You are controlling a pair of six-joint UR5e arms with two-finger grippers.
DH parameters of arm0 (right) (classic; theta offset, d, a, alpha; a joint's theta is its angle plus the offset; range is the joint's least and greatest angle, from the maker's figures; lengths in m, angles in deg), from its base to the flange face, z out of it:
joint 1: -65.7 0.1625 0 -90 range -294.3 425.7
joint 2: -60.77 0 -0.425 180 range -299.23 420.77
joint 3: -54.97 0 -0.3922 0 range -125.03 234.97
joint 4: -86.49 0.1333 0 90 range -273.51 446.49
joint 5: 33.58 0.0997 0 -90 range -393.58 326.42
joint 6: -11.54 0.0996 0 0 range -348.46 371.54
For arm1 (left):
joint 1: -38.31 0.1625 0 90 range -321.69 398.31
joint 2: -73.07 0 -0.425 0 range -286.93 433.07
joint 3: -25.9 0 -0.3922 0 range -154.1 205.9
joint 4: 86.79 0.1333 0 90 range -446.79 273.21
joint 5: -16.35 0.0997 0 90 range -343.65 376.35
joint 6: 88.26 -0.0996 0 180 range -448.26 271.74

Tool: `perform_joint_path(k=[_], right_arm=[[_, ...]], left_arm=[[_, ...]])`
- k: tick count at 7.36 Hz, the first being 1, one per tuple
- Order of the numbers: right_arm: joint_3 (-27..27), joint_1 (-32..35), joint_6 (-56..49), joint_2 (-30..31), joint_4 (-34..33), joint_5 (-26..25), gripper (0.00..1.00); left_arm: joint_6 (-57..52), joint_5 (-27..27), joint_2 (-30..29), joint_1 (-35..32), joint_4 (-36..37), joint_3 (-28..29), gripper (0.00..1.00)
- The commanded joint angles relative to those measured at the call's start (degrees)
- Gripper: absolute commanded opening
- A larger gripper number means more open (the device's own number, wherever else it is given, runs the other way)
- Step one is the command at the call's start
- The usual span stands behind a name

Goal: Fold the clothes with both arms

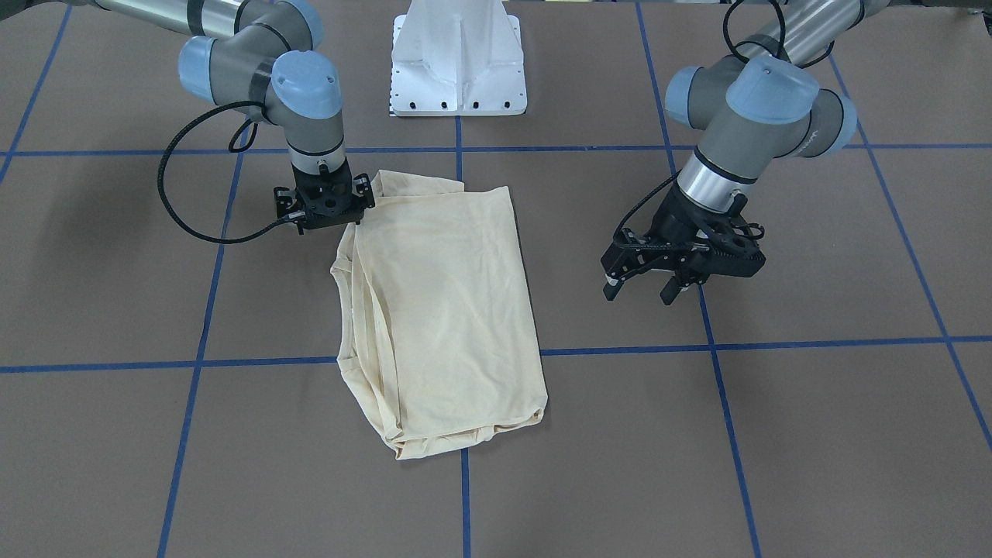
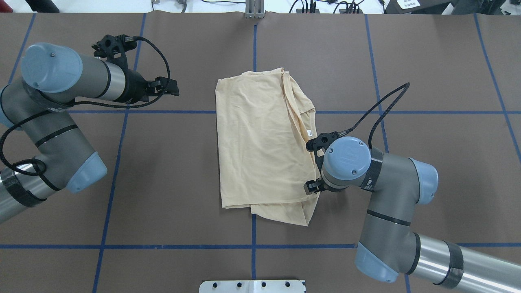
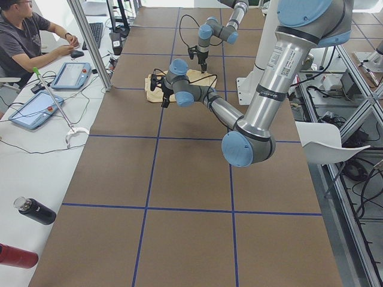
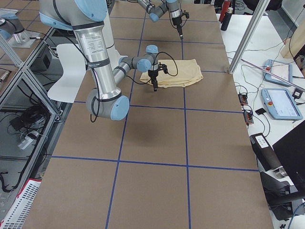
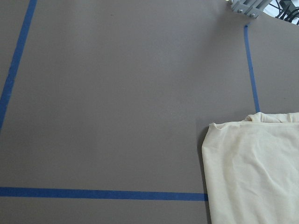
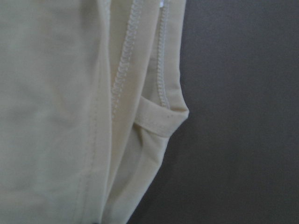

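The pale cream-yellow shirt point(image 1: 449, 310) lies folded into a tall rectangle at the table's middle, plain side up, with no print showing. It also shows in the overhead view point(image 2: 256, 150), where its small white neck tag point(image 2: 310, 132) is at the right edge. My right gripper point(image 1: 329, 209) points straight down, low over the shirt's edge near the corner closest to the base. It is open. The right wrist view shows stitched hems of the shirt point(image 6: 70, 116) very close. My left gripper point(image 1: 642, 293) is open and empty, off to the shirt's side.
The white pedestal base point(image 1: 457, 70) stands at the table's robot side. Blue tape lines point(image 1: 465, 149) grid the brown tabletop. An operator point(image 3: 30, 36) sits at a side desk with tablets point(image 3: 36, 110) and bottles point(image 3: 36, 210).
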Motion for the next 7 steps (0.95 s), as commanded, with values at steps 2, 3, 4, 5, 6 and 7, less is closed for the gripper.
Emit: perform_joint_path(k=[2, 3, 4, 5, 6, 7], right_arm=[[-0.54, 4.28, -0.79, -4.54, 0.84, 1.69, 1.0], [-2.02, 5.86, -1.66, -7.01, 0.84, 1.51, 1.0], [-7.09, 6.31, -1.5, -10.69, 1.98, 0.9, 1.0], [-12.79, 6.49, -1.41, -13.16, 6.51, 0.55, 1.0], [-18.59, 6.84, -1.49, -14.66, 12.39, -2.07, 1.0], [-21.26, 7.28, -2.19, -14.68, 14.36, -2.7, 1.0]], left_arm=[[-0.02, -0.02, -0.09, 0.12, 0.04, -0.16, 1.0], [-0.02, -0.02, -0.09, 0.12, 0.04, -0.07, 1.0], [-0.02, -0.02, -0.09, 0.12, 0.04, -0.07, 1.0], [-0.02, 0.06, -0.09, 0.12, -0.05, -0.07, 1.0], [-0.02, -0.02, -0.09, 0.12, -0.31, 0.01, 1.0], [-0.02, 0.06, -0.7, 0.2, -0.23, 0.02, 1.0]])
